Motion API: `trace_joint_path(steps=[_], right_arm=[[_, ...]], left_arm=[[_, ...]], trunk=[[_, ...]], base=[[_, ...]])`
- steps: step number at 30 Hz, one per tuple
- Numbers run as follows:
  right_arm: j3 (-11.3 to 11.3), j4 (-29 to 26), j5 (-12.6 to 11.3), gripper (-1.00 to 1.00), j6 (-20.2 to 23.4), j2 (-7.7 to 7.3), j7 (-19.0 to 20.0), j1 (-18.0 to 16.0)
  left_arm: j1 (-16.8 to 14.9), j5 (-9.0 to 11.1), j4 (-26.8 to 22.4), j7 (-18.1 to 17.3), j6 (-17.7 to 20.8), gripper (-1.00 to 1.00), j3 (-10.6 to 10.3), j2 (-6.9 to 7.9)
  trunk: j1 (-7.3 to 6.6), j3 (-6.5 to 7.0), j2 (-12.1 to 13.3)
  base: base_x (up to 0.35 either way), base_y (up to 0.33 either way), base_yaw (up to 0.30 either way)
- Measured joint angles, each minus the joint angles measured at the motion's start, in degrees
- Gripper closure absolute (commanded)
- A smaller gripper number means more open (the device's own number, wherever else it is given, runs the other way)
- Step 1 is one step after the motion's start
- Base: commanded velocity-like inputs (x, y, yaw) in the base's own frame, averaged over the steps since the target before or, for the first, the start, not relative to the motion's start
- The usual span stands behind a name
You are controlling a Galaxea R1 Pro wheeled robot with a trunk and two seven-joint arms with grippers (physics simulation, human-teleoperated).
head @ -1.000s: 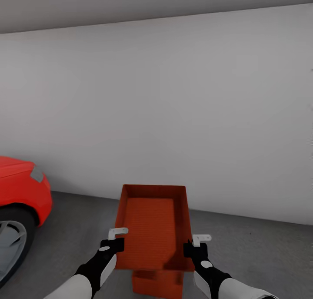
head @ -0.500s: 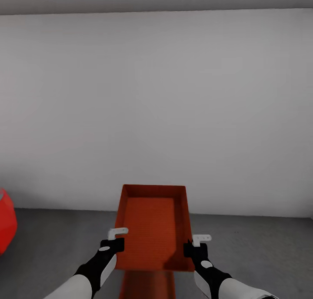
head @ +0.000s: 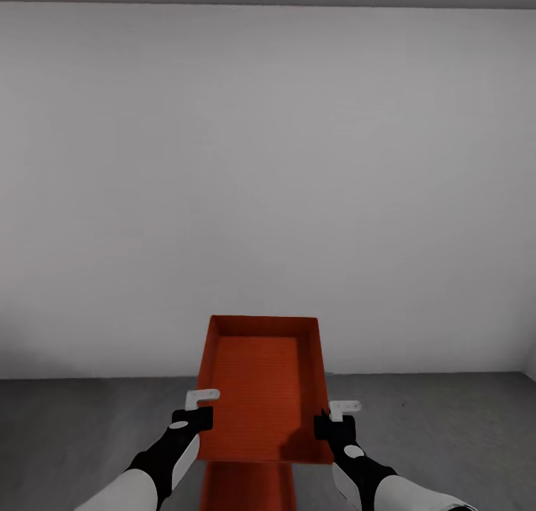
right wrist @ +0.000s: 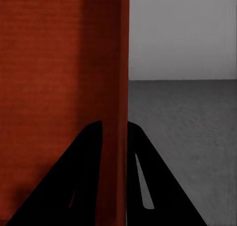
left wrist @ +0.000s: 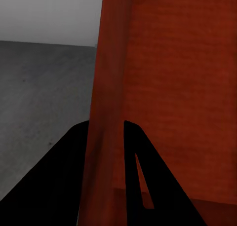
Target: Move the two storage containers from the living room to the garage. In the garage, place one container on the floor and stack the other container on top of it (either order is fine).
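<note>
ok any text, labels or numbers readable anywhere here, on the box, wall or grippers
None: no words, labels, brands, numbers or signs can be read in any view.
Held container: plain red-orange, unmarked.
Second container below it: unmarked.
Wall: plain white.
Floor: bare grey concrete.
Left gripper and right gripper: no markings.

We see a red-orange storage container (head: pixel 260 381) that looks like matt plastic, with fine ridges across its bottom and thin smooth walls. The concrete floor (head: pixel 447 422) is grey, rough and speckled, not shiny. The white wall (head: pixel 268 184) is plain, smooth and dull. The end effector fingers (left wrist: pixel 143 186) look flat black.
</note>
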Motion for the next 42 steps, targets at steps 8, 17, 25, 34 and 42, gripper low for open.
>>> trace_joint_path(steps=[8,17,25,34,42], right_arm=[[0.0,0.0,-0.1,1.00,0.0,0.04,-0.1,0.0],[-0.1,0.0,0.2,1.00,0.0,-0.02,0.0,0.0],[-0.2,0.0,0.4,1.00,0.1,-0.06,0.1,0.0],[0.0,0.0,0.1,1.00,0.0,0.03,-0.1,0.0],[-0.1,0.0,0.2,1.00,0.0,-0.01,0.0,0.0]], left_arm=[[0.0,0.0,0.0,0.0,0.0,1.00,0.0,0.02],[0.0,0.0,-0.1,0.0,0.0,1.00,0.0,-0.01],[0.0,0.1,0.0,0.0,0.0,1.00,0.0,-0.02],[0.0,0.0,0.0,0.0,0.0,1.00,0.0,0.01],[0.0,0.0,0.0,0.0,0.0,1.00,0.0,0.00]], trunk=[[0.03,0.00,0.0],[0.03,0.00,0.0],[0.03,0.00,0.0],[0.03,0.00,0.0],[0.03,0.05,0.0]], base=[[0.068,0.019,0.000],[0.001,0.000,0.185],[0.000,0.000,0.040],[0.000,0.000,0.002],[0.000,0.000,0.057]])
